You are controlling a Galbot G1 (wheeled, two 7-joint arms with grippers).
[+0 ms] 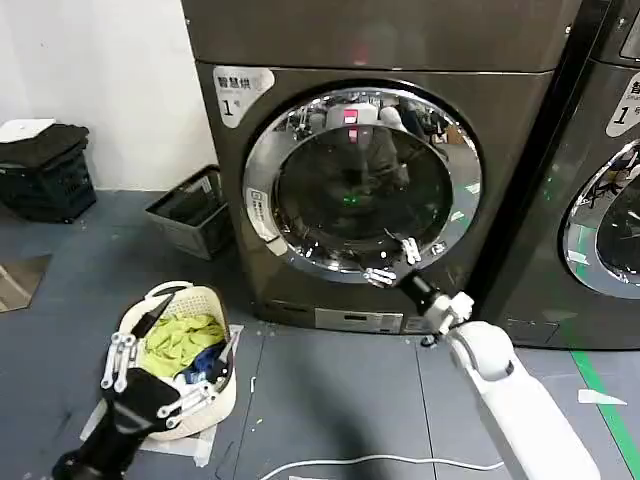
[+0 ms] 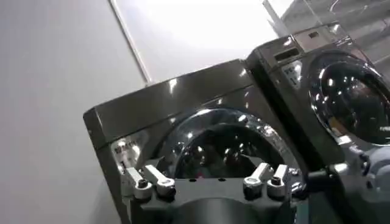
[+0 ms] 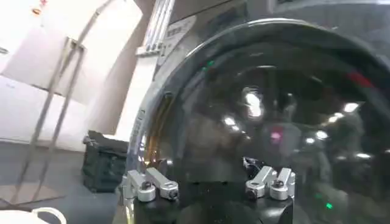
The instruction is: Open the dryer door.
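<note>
A: Status check — right gripper (image 1: 393,262)?

B: Up at the lower right of the dryer door (image 1: 362,182), fingers spread, tips on or just off the chrome ring; can't tell contact. Door looks shut, seated flush in the machine front.

A: Why there?

B: My guess: it's moving left across the door to hook the ring's left edge and pull. In the right wrist view the glass sits directly ahead of the spread fingers (image 3: 152,184), very close.

A: Left gripper (image 1: 150,375)?

B: Parked low over the laundry basket (image 1: 212,302), fingers spread, holding nothing. Door is well ahead of it and above, off toward the robot's right.

A: Progress?

B: Door not opened yet.
</note>
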